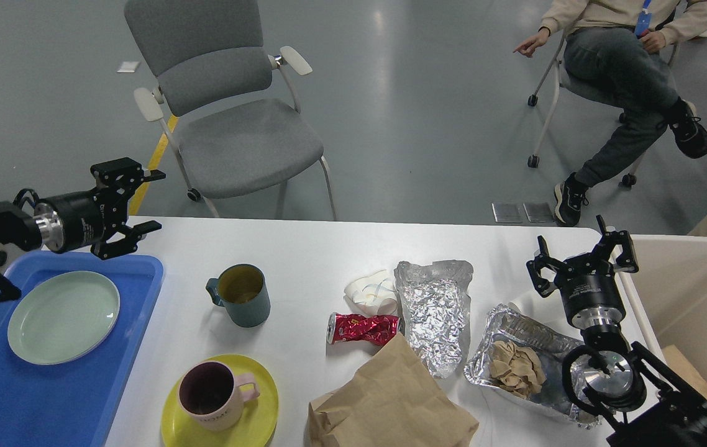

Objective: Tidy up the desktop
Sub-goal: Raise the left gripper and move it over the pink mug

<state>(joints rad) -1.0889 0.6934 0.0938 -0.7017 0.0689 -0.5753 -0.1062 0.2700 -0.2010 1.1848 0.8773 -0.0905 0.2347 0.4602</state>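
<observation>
The white desktop [310,248] carries a teal mug [240,295], a pink mug [212,394] on a yellow plate [260,415], a crushed red can [363,328], a crumpled white tissue [371,293], a foil sheet [435,313], a brown paper bag [391,403] and a foil tray [530,366] holding a crumpled brown napkin [518,367]. A blue tray [136,292] at the left holds a pale green plate [63,316]. My left gripper [153,202] is open and empty above the tray's far corner. My right gripper [583,248] is open and empty above the desktop's right end, just beyond the foil tray.
A beige bin [695,292] stands right of the desktop. A grey chair [235,124] stands behind the far edge. A seated person [627,74] is at the far right. Small metal plates [521,212] lie on the floor.
</observation>
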